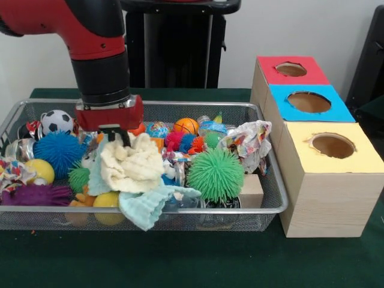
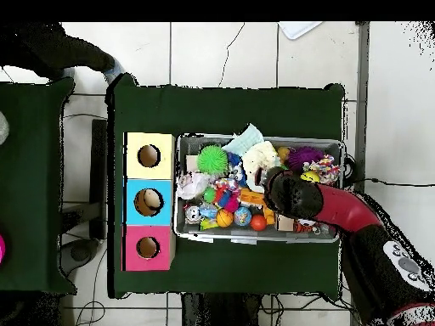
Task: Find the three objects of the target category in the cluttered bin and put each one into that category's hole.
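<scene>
A wire mesh bin (image 1: 54,219) holds a heap of toys and cloths. My gripper (image 1: 114,137) hangs low over the bin's left middle, right at the top edge of a crumpled cream cloth (image 1: 129,165). A pale blue cloth (image 1: 147,207) droops under it toward the front rim. From above, the gripper's dark head shows at the end of the red arm (image 2: 340,208), and the cream cloth (image 2: 259,157) lies beside it. To the right of the bin stands a wooden box with a red hole (image 1: 291,69), a blue hole (image 1: 309,102) and a yellow hole (image 1: 333,145).
Around the cloths lie a green spiky ball (image 1: 216,174), a blue spiky ball (image 1: 59,151), a soccer ball (image 1: 56,122), a small basketball (image 1: 186,126), a yellow ball (image 1: 39,170), a purple spiky toy (image 1: 36,195), a crumpled wrapper (image 1: 252,141) and a wooden block (image 1: 252,191).
</scene>
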`<state>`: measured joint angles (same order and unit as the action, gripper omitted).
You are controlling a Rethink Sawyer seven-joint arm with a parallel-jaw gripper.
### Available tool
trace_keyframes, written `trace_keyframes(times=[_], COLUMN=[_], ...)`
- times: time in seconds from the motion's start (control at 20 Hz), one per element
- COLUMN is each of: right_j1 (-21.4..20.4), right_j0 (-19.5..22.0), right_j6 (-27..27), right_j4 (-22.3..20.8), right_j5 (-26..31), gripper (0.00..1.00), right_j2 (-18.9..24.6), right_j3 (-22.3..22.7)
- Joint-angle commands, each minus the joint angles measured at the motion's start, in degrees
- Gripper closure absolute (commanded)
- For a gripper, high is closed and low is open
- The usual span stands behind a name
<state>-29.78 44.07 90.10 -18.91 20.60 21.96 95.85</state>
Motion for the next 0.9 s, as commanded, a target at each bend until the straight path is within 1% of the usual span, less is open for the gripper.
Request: trace_keyframes(times=[0.05, 0.3, 0.65, 0.9], right_j1=[3.11, 2.55, 2.09, 2.65], right_j0=[-5.74, -8.25, -10.25, -10.21], right_j6=[8.86, 11.39, 13.31, 13.30], right_j4=[3.37, 5.92, 10.90, 13.62], right_j5=[4.26, 3.93, 3.53, 2.01], gripper=[1.00, 1.00, 1.00, 1.00], right_j2=[3.47, 1.23, -0.47, -0.44], right_j3=[11.02, 11.94, 14.22, 15.83])
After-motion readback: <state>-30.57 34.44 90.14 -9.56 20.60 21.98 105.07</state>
